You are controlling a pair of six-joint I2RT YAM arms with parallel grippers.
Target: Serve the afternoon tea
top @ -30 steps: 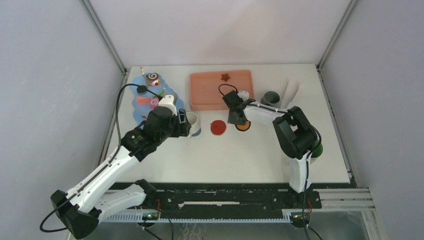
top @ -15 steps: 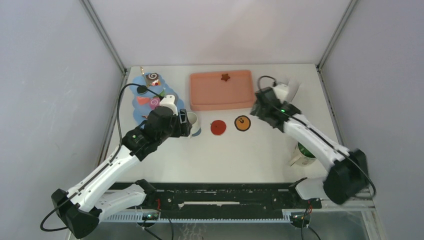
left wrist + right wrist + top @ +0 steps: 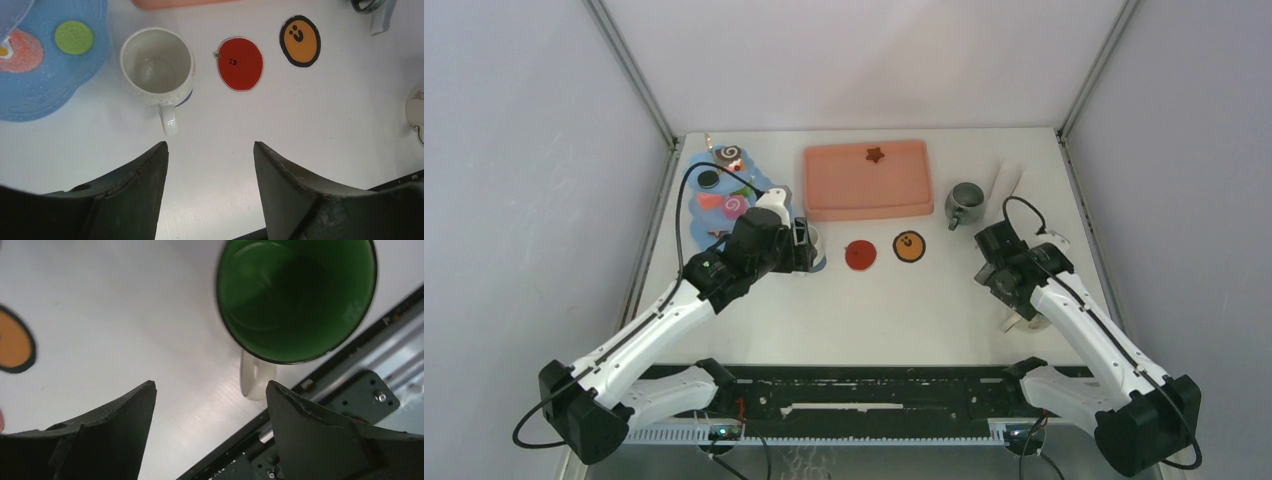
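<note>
A cream mug (image 3: 157, 67) stands upright and empty beside the blue tiered dessert tower (image 3: 714, 200), which carries swirl rolls (image 3: 730, 157) and a green cookie (image 3: 73, 37). My left gripper (image 3: 210, 150) hovers open just short of the cream mug's handle, holding nothing; in the top view the left gripper (image 3: 802, 243) covers most of that mug. The green mug (image 3: 295, 295) stands at the table's near right edge. My right gripper (image 3: 210, 387) is open above the green mug's white handle (image 3: 255, 380), with nothing between its fingers. The grey mug (image 3: 965, 203) stands right of the tray.
A salmon-pink tray (image 3: 869, 185) at the back holds a brown star pastry (image 3: 875, 154). A red apple coaster (image 3: 860, 254) and an orange coaster (image 3: 909, 246) lie mid-table. Thin tongs (image 3: 1009, 180) lie beyond the grey mug. The table's front edge and metal rail run close under the green mug.
My right arm has swung from the orange coaster past the grey mug to the green mug at the near right, its jaws opening wider. The left arm has barely shifted.
</note>
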